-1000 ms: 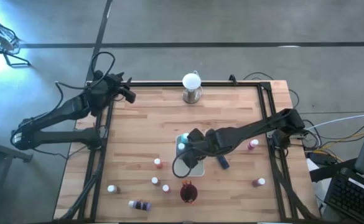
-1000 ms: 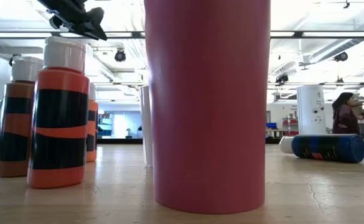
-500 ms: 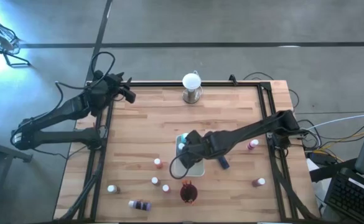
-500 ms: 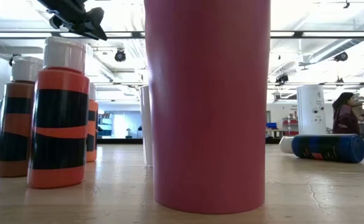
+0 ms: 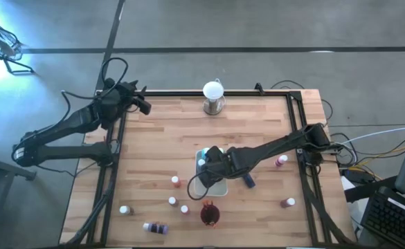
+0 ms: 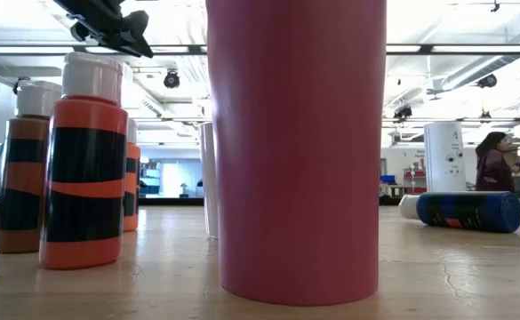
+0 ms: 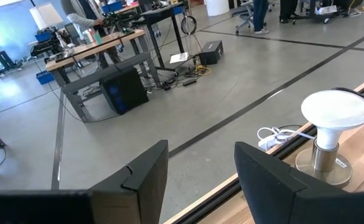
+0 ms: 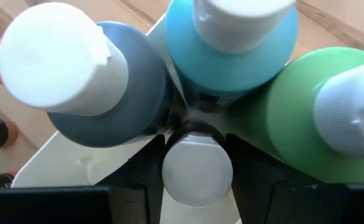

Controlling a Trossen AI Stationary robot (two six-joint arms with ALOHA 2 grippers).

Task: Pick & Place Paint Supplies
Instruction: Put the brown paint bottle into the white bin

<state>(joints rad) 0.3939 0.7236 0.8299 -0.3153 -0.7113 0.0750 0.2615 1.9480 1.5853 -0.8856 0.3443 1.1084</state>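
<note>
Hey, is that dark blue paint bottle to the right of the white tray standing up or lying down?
Lying down. The dark blue paint bottle rests on its side on the wooden table, white cap pointing sideways; from above it shows lengthwise beside the white tray.

Bright, even overhead lighting; ceiling strip lights glare in low view; right wrist close-up bottles blurred.

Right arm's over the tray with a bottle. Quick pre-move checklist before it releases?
1. Right hand shut on the white-capped bottle: ok.
2. Hand over the white tray: ok.
3. Bottle bottom resting on the tray floor: cannot tell.
4. Room beside the neighbours: not ok; the grey-blue bottle, teal bottle and green bottle crowd close around it.
5. Left hand open, parked at the table's far left corner, clear of the tray: ok.
6. Dark red cup apart from the tray: ok.
</note>
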